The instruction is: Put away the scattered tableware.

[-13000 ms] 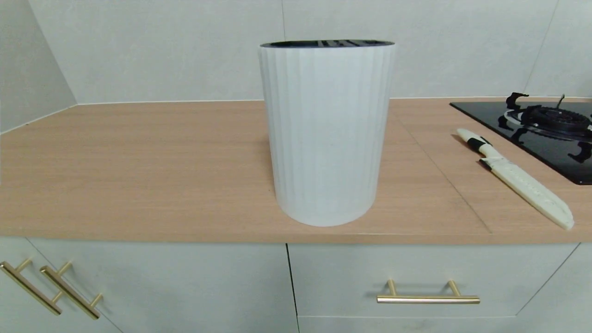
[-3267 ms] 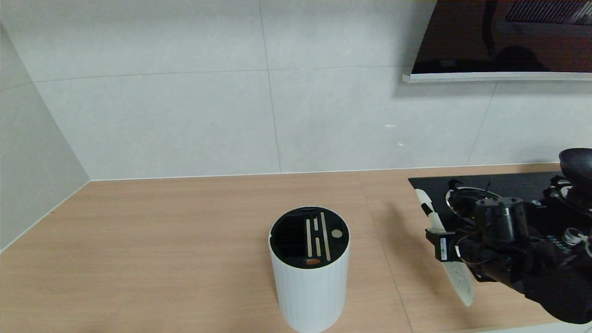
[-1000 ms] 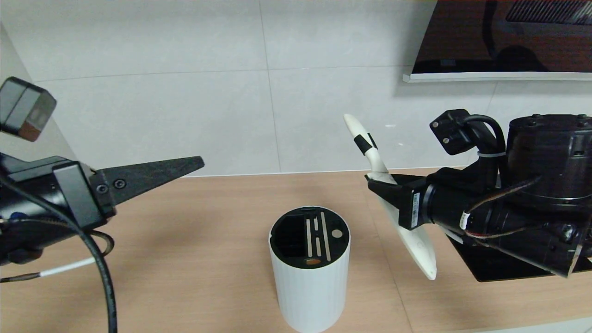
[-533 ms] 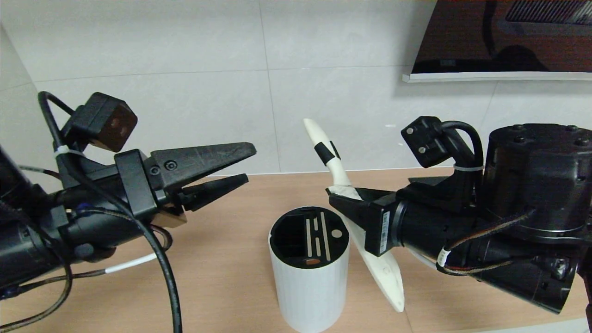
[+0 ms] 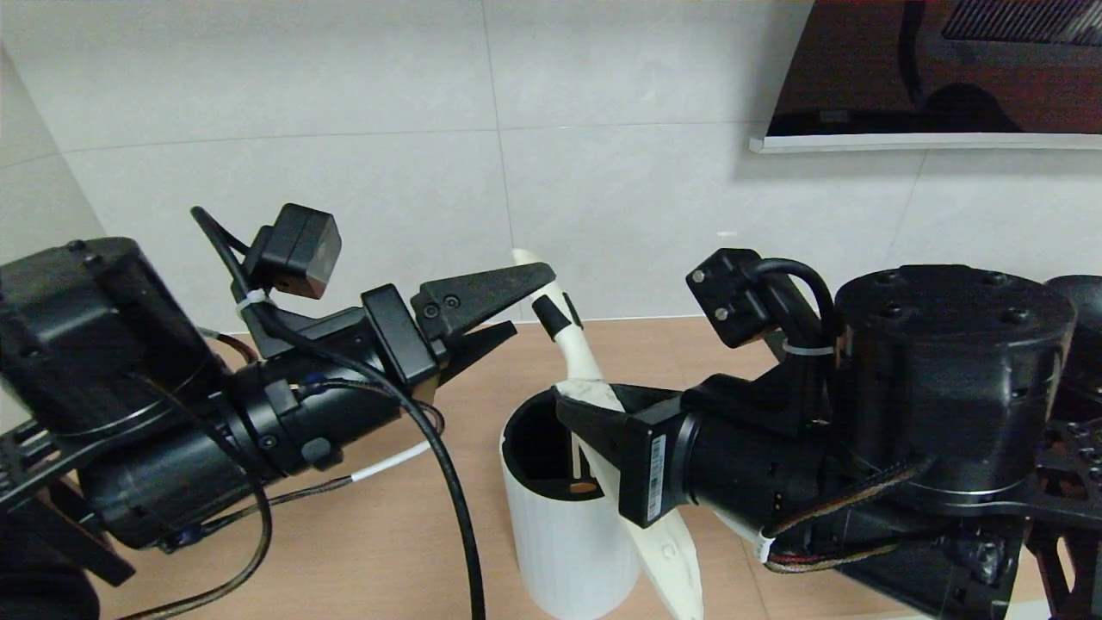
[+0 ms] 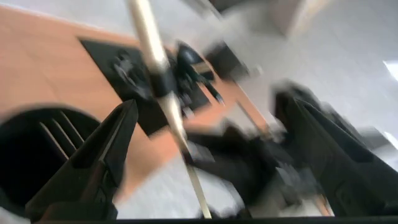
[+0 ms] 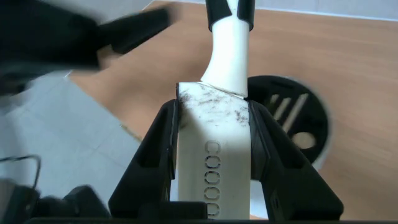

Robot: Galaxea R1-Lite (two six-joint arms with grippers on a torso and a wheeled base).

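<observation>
Technician: Status of the right gripper [image 5: 594,415]?

Operator: Its two fingers are pinching the white knife [image 5: 578,362] across the flat of the blade, just below the handle. The handle, with its black band, is pointing up and toward the robot's left. The blade is angling down across the front right side of the knife block [image 5: 555,534].

Technician: Left gripper [image 5: 534,300]?

Operator: Its fingers are standing spread apart, gripping nothing. In the head view, the upper tip is overlapping the knife handle, and the lower one is just to its left. In the left wrist view, the handle is crossing the gap between them. Whether they are touching it, I cannot tell.

Technician: Surroundings?

Operator: The knife block is standing upright on the wooden countertop [image 5: 344,551], its black slotted top facing up beneath the right gripper. Grey wall tiles are running behind, and a dark range hood [image 5: 930,69] is hanging at the upper right.
</observation>
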